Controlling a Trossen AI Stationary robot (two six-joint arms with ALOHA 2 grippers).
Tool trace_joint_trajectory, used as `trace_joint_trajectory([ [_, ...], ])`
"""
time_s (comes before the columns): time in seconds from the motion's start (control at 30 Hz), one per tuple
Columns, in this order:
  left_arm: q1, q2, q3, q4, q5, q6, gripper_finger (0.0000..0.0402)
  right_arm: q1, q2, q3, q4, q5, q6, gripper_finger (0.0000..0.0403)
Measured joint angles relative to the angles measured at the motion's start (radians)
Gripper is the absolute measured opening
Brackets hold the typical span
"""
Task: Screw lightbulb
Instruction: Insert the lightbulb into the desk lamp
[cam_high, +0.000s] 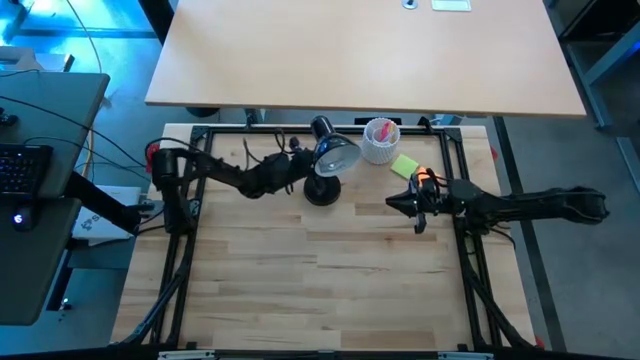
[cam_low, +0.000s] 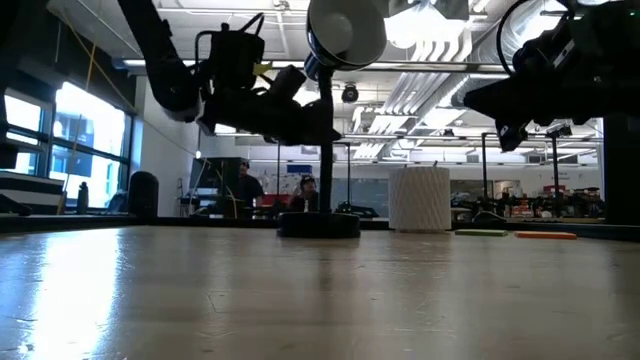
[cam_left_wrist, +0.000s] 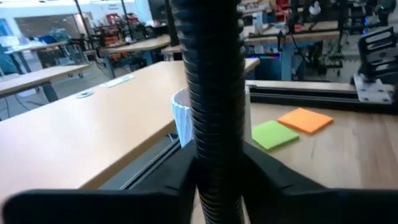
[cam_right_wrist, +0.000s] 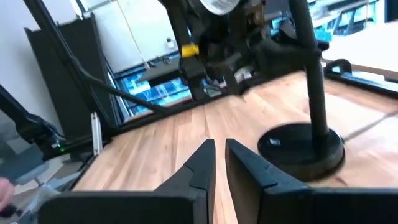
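- Nearest the front, the wooden table (cam_high: 300, 290) lies bare and pale.
- Mid-table on the right side, the right gripper (cam_right_wrist: 220, 163) hangs above the wood, its two fingers drawn narrow with only a slim gap and nothing between them; it faces the lamp base (cam_right_wrist: 301, 148).
- Across from it, the left gripper (cam_left_wrist: 217, 177) is clamped around the ribbed black neck of the desk lamp (cam_high: 328, 165), a finger (cam_left_wrist: 180, 177) pressed on either side.
- The lamp head (cam_low: 346, 30) tilts above, its pale opening showing.
- Just beyond the lamp stands the white ribbed cup (cam_high: 380, 140), with a green sticky pad (cam_left_wrist: 275, 134) and an orange one (cam_left_wrist: 305, 120) beside it.
- The lightbulb: I cannot pick it out in any view.
- Far back, people sit in the room (cam_low: 240, 185).
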Motion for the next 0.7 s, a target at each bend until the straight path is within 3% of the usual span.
trace_joint_trajectory([
  [0.1,0.015,-0.047,-0.005,-0.074,0.054,-0.006,0.0043,0.0,0.001,0.0,-0.025,0.0,0.0,0.0032],
  [0.23,0.05,-0.086,-0.005,-0.135,0.179,0.005,0.0042,0.0,0.0,0.0,-0.053,0.0,0.0,0.0032],
  [0.43,0.096,-0.093,-0.006,-0.159,0.274,-0.027,0.0042,0.0,0.0,0.0,-0.063,0.0,0.0,0.0032],
  [0.53,0.108,-0.095,-0.006,-0.175,0.279,-0.043,0.0077,0.0,0.0,0.0,-0.064,0.0,0.0,0.0032],
  [0.7,0.128,-0.109,-0.005,-0.251,0.336,-0.065,0.0176,0.0,0.0,0.0,-0.036,-0.028,0.042,0.0032],
])
